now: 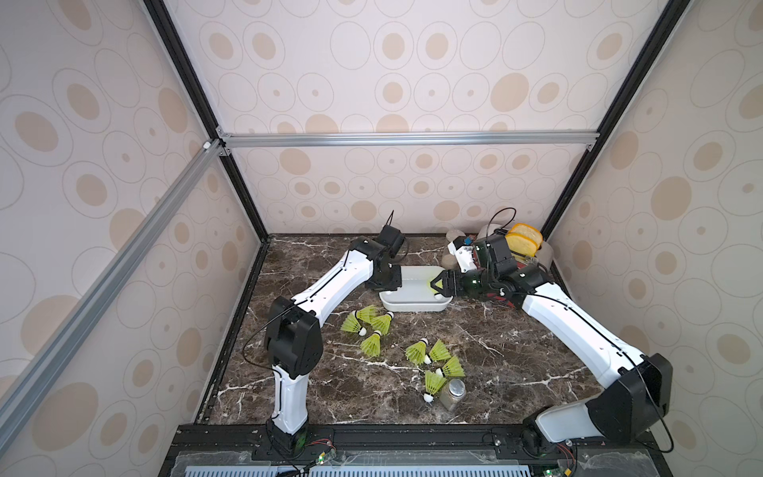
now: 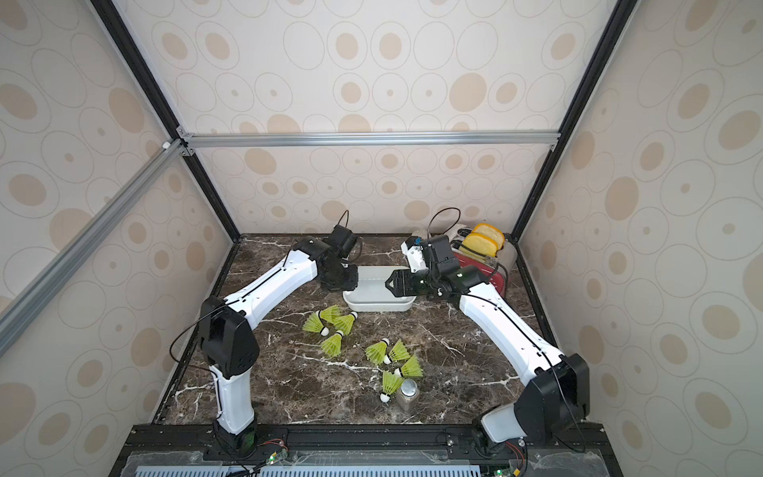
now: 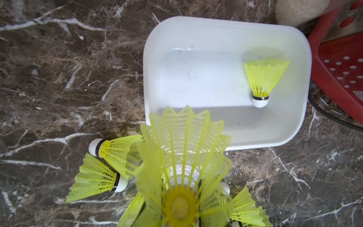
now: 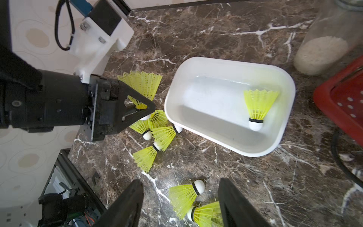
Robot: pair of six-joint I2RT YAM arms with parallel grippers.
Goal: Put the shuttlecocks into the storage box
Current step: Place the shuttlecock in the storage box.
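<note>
The left gripper (image 4: 142, 110) is clamping a shuttlecock (image 3: 182, 157) low on its skirt, close to the white tip, and the yellow cone is fanning out ahead of the jaws. This gripper is hanging just short of the white box (image 3: 306, 78), whose near wall is lying right in front of it. Four loose shuttlecocks (image 1: 367, 326) are lying in a heap on the marble table (image 1: 495, 363) beneath it.

The step in hand is, by the look of it, the drop. The gripper is therefore going to need a little more travel forward, until the white tip is sitting clearly past that wall and over the bare floor of the box. Letting go too early is risking a bounce off the rim onto the heap below. The thing is looking light and springy, so a low release is probably serving better than a high one.

At the end of the box farthest from this gripper, a second shuttlecock (image 3: 263, 78) is already lying inside. The right gripper (image 4: 180, 180) is hanging over that same end in both top views, jaws spread wide, nothing between them. With both grippers crowding one small box, aiming for the empty half nearest the left gripper is looking safest. Four other shuttlecocks (image 1: 433, 363) are waiting on the table, back toward the right arm's base.
</note>
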